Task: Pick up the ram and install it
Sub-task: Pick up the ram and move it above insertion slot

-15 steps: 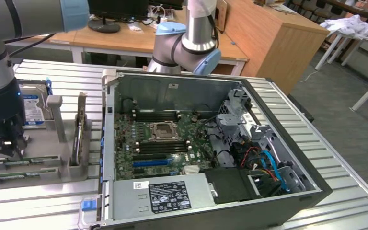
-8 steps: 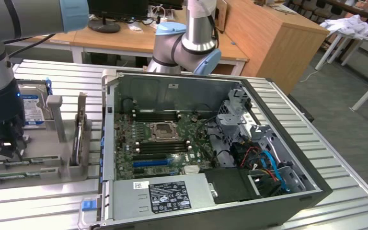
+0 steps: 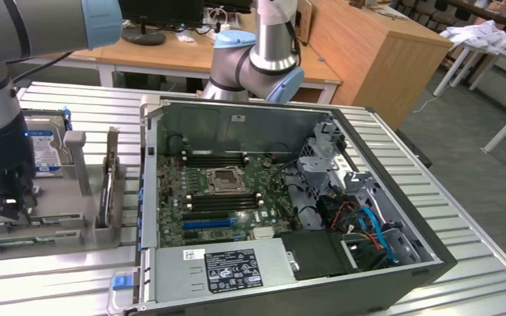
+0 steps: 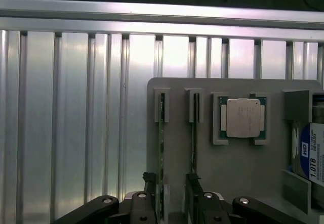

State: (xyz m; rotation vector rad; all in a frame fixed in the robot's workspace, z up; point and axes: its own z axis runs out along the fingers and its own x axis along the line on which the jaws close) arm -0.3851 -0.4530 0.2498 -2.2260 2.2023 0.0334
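Now, claw (image 4: 170, 179) part open, astride the ram (image 4: 161, 143) in grey holder (image 4: 238, 168)

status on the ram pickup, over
gripper down at the grey holder, jaws open. ram on edge between them, not clamped. second stick right beside it, crowding one jaw.

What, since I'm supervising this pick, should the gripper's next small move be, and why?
Probably lower a little further, jaws still open. The open gripper straddles the ram, which stands on edge in the grey holder, with a jaw on each side, so it seems placed to grip once lower.
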